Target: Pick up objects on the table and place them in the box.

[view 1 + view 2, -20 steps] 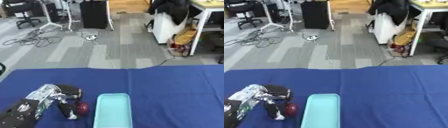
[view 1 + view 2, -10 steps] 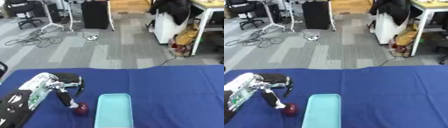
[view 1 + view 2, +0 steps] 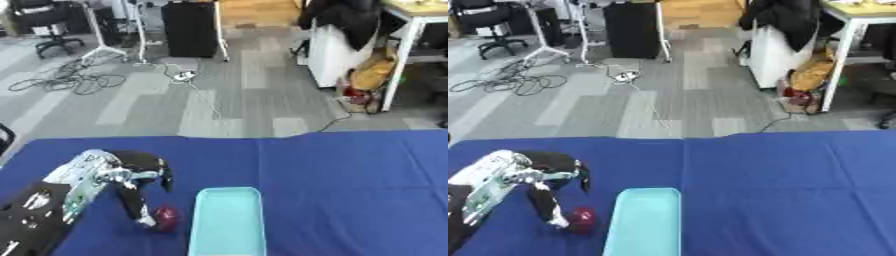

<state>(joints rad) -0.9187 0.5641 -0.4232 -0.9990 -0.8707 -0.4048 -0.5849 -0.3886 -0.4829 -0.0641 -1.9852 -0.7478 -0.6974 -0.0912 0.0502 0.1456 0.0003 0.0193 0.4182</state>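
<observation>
Left robot hand [image 3: 122,175] had fingers reaching down, touching a small dark-red object [image 3: 165,215] beside the light-blue box [image 3: 227,220]; couldn't tell if it gripped. Box's near end was cut off.

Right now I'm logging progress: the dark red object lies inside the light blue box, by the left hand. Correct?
No. The dark red object lies on the blue table, left of the light blue box, by the left hand; the left eye view shows it.

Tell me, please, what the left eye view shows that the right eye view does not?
Only the left eye view shows the dark curved object at its left edge. Both eye views show part of the dark chair base at their right edge. Both show the left hand reaching down beside the small red object, left of the light blue box.
</observation>
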